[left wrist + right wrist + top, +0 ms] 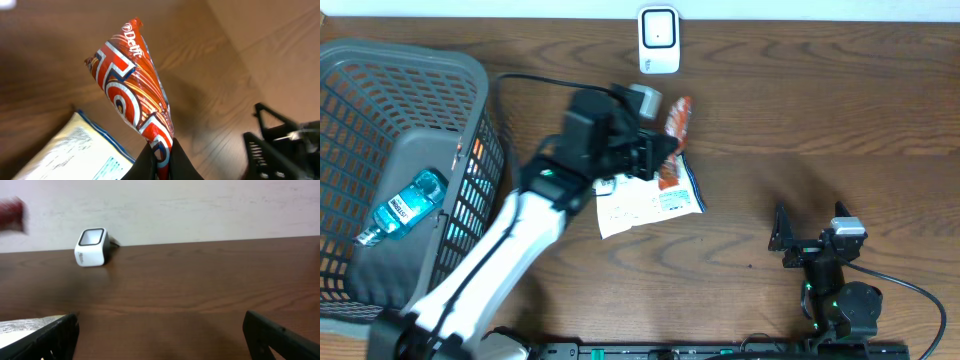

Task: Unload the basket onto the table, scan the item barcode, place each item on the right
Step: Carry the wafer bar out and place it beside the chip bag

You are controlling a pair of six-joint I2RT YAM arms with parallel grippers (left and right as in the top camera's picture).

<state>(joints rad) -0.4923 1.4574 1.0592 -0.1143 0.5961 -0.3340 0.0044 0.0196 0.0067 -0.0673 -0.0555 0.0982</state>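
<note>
A red-and-orange snack packet (677, 118) (127, 85) hangs in the air above the table, pinched near its middle by my left gripper (665, 150) (162, 155), which is shut on it. The packet's top points toward the white barcode scanner (659, 38) (92, 247), which stands at the table's far edge. A blurred red corner of the packet (11, 214) shows at the left edge of the right wrist view. No barcode on the packet is visible. My right gripper (790, 240) (160, 335) is held up at the front right, open and empty.
A white flat pouch with a blue edge (645, 205) (70, 150) lies on the wood under the left arm. A grey mesh basket (410, 60) at the left holds a blue water bottle (408, 203). A black cable runs from the basket side toward the left arm.
</note>
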